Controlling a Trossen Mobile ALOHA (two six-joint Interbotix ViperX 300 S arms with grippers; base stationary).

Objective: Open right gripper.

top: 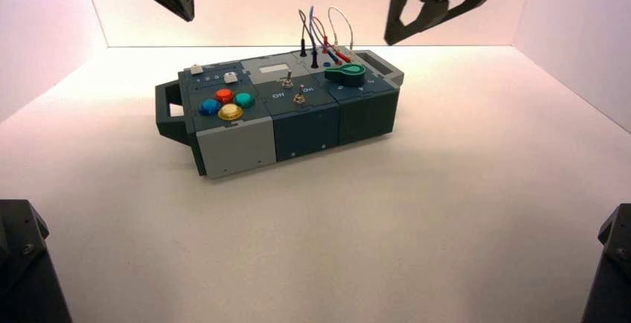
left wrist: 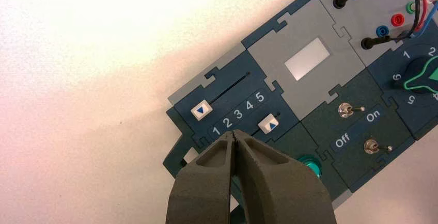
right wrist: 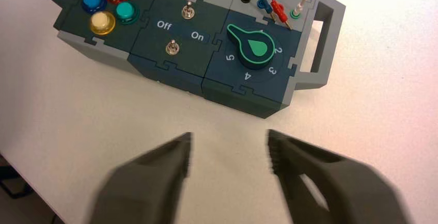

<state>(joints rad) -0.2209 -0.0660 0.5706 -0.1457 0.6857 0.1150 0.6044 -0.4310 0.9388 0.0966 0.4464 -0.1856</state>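
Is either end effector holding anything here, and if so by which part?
Nothing is held. The right end effector hangs open above the table in front of the box, fingers apart and empty. The left end effector is shut on nothing, above the sliders.

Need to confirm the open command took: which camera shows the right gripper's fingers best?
The right wrist view: the right gripper fills the foreground, its two fingers spread wide with bare table between them. The high view shows it smaller, hanging open above the box near the wires. The left wrist view shows only the left gripper, shut.
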